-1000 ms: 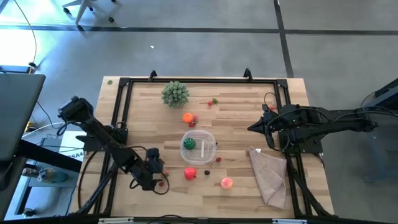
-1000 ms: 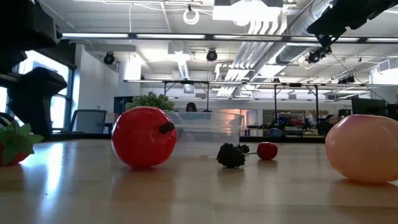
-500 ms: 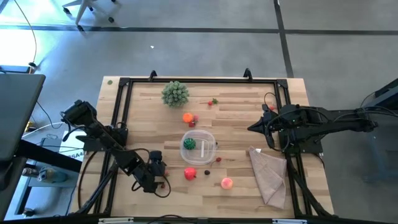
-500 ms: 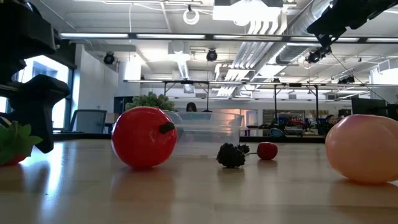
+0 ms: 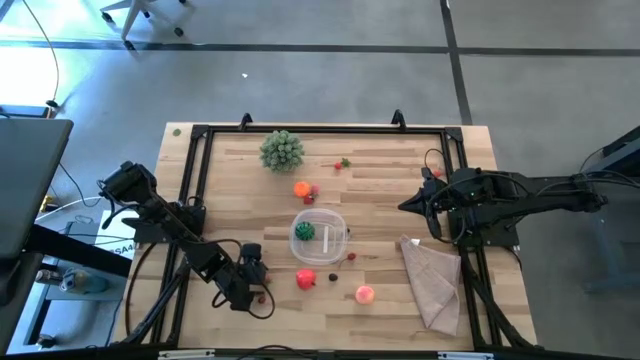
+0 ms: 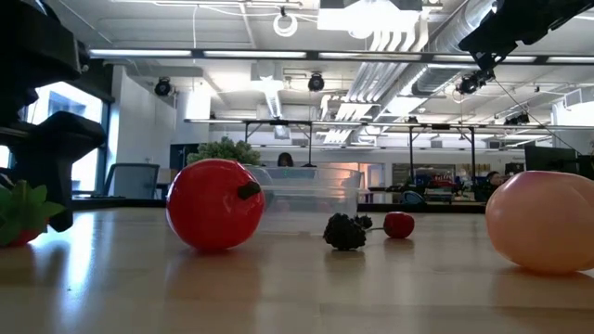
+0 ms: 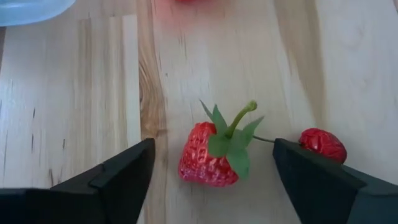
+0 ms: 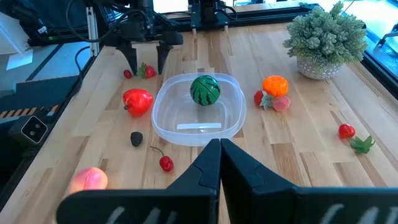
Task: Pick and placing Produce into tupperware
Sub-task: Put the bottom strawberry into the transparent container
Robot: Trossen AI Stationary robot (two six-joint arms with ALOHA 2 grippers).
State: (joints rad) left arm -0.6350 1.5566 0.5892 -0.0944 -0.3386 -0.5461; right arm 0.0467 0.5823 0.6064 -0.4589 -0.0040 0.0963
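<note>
Strawberry (image 7: 208,155) dead centre between the left gripper (image 7: 211,171)'s 2 fingers (image 7: 115,177), lying on the wooden table (image 5: 390,185) with its green leafy cap and stem up. The fingers stand on either side of it, spread apart and not touching it, so nothing is grasped. Just beside the strawberry sits a smaller red berry (image 7: 322,144), partly tucked behind one finger.

From above, the left gripper (image 5: 258,292) is down at the near left part of the table, well apart from the tupperware (image 5: 319,238) at the middle. Inside the tupperware rests 1 green striped ball (image 5: 304,231). Between gripper and container lies a red apple (image 5: 306,279), with a pink peach (image 5: 364,294) further right and a small dark berry (image 5: 333,277) and a cherry (image 5: 351,256) near the container. Beyond the tupperware sit an orange piece (image 5: 301,189) touching a pinkish one (image 8: 281,103), and a red bit with green leaf (image 5: 344,162) near the far edge. A grey-green plant clump (image 5: 282,150) stands at the far left.

The right gripper (image 8: 219,149) waits over the right side of the table, fingers pressed together, empty, above the tan cloth (image 5: 432,277).
</note>
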